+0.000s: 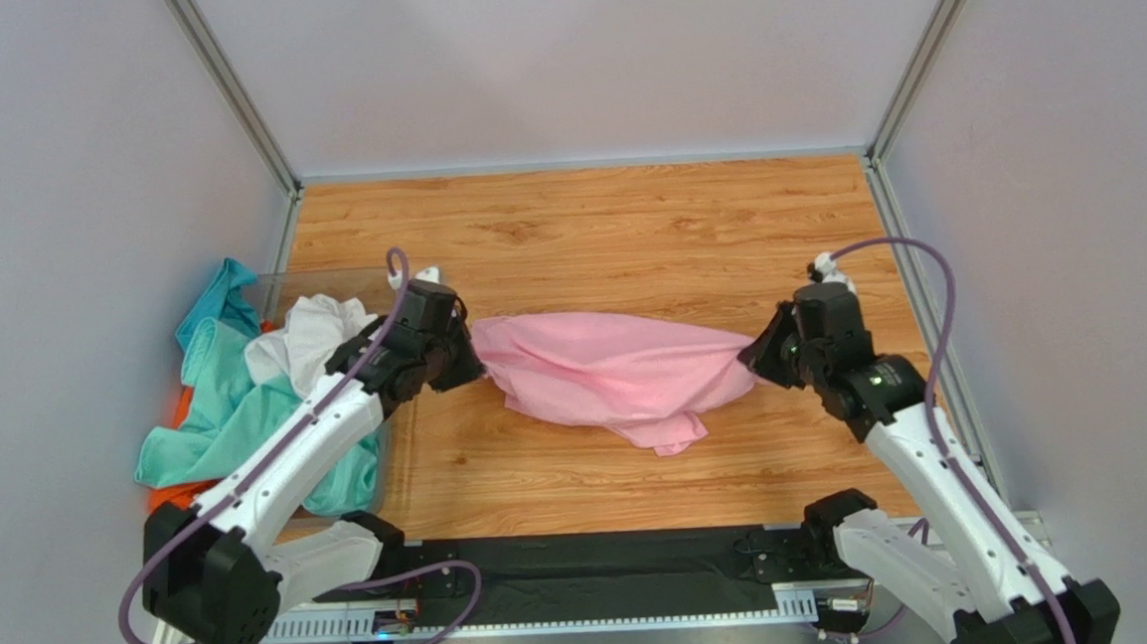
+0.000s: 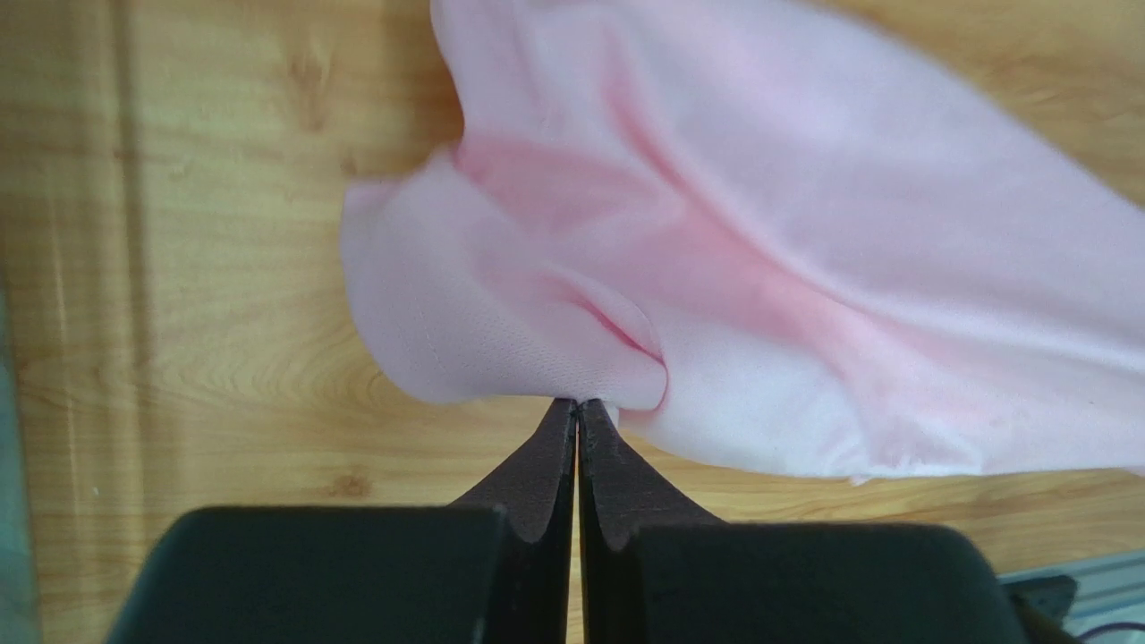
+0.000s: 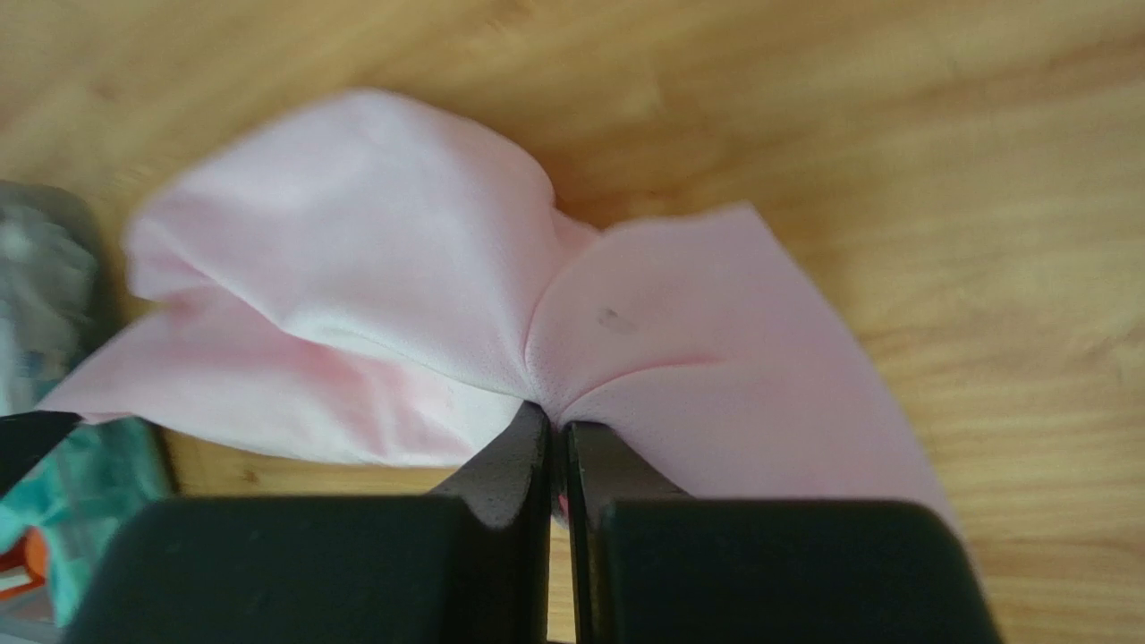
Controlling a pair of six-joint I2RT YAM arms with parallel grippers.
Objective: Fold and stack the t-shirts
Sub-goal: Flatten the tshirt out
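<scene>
The light pink t-shirt [image 1: 612,368] hangs bunched between my two grippers over the wooden table, sagging in the middle. My left gripper [image 1: 465,356] is shut on its left end; in the left wrist view the jaws [image 2: 578,405] pinch a fold of pink cloth [image 2: 753,255]. My right gripper [image 1: 758,356] is shut on its right end; in the right wrist view the jaws [image 3: 557,419] pinch pink cloth [image 3: 403,255]. The teal t-shirt [image 1: 241,402], the white t-shirt [image 1: 311,335] and a bit of the orange t-shirt [image 1: 178,409] lie heaped at the left.
The heap sits in a clear plastic bin [image 1: 326,285] at the table's left edge. Grey walls enclose the wooden table [image 1: 604,231] on three sides. A black rail [image 1: 595,567] joins the arm bases at the near edge.
</scene>
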